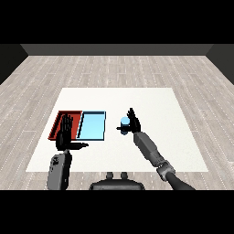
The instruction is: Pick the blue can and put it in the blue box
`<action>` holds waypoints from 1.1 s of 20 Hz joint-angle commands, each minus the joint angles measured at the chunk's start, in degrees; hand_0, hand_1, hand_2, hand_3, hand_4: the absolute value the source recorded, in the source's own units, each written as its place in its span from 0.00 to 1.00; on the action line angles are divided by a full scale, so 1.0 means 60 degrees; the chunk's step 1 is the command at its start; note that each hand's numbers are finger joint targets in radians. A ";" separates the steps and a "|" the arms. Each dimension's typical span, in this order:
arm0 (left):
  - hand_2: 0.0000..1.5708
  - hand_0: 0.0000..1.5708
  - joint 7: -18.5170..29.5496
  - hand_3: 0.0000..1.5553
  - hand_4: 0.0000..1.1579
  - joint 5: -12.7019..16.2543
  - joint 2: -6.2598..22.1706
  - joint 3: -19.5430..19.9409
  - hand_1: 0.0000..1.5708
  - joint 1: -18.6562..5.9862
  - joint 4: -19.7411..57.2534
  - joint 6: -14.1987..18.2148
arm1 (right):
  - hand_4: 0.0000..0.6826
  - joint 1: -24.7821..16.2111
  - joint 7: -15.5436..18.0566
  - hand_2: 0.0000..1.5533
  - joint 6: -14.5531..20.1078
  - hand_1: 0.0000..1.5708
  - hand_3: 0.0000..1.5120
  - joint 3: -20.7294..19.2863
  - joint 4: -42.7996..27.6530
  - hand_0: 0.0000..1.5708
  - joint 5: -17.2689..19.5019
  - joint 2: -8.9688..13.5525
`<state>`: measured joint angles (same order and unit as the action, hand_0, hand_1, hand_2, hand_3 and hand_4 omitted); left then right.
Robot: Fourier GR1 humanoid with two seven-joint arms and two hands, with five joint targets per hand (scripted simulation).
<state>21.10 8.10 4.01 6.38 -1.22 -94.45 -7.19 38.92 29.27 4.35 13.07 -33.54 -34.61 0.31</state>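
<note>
- Left robot hand point(64, 133) hangs over the red tray point(60, 119), just left of the blue tray point(93, 125); its fingers are straight and relaxed, the thumb sticks out toward the blue tray, and it holds nothing.
- Left of the blue tray and touching it lies the red tray, partly hidden by that robot hand.
- On the white table point(160, 103), the blue tray lies flat with nothing showing inside it.
- Right of the blue tray, near it but clearly apart, the blue can point(124, 122) stands upright, not yet in the tray.
- Right robot hand point(134, 122) is at the can's right side, farther from the blue tray; its fingers seem fairly straight, not yet curled round the can, though where the fingertips lie is hard to tell.
- The step in hand, as I judge it, is the very start of the grasp: the fingers have not yet closed round the can.
- The next move likely calls for closing the fingers round the can, raising it above the blue tray's rim, carrying it leftward over the tray and setting it down upright inside, while the idle left robot hand keeps out of that path.
</note>
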 commanded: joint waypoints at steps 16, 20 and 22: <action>0.00 0.00 0.0037 0.00 0.00 -0.0560 -0.0225 -0.0623 0.00 0.0936 -0.0677 0.0087 | 0.94 0.0385 0.0757 0.94 0.2978 0.95 0.93 0.0910 0.0596 0.95 0.0679 -0.0049; 0.00 0.00 -0.0607 0.00 0.00 -0.0364 0.0086 -0.0624 0.00 0.0266 -0.0500 -0.0199 | 0.92 0.0597 -0.0971 0.94 0.3759 0.92 0.93 0.1175 -0.1175 0.92 0.1153 0.0670; 0.00 0.00 -0.0920 0.00 0.00 -0.0839 -0.0544 -0.1195 0.00 -0.0570 -0.0102 0.0428 | 0.91 0.0708 -0.1305 0.94 0.3773 0.93 0.93 0.1269 -0.1473 0.93 0.1362 0.0874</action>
<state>17.81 4.65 2.62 1.70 -1.20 -96.10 -6.23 42.39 25.08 26.09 19.69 -38.18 -29.02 3.25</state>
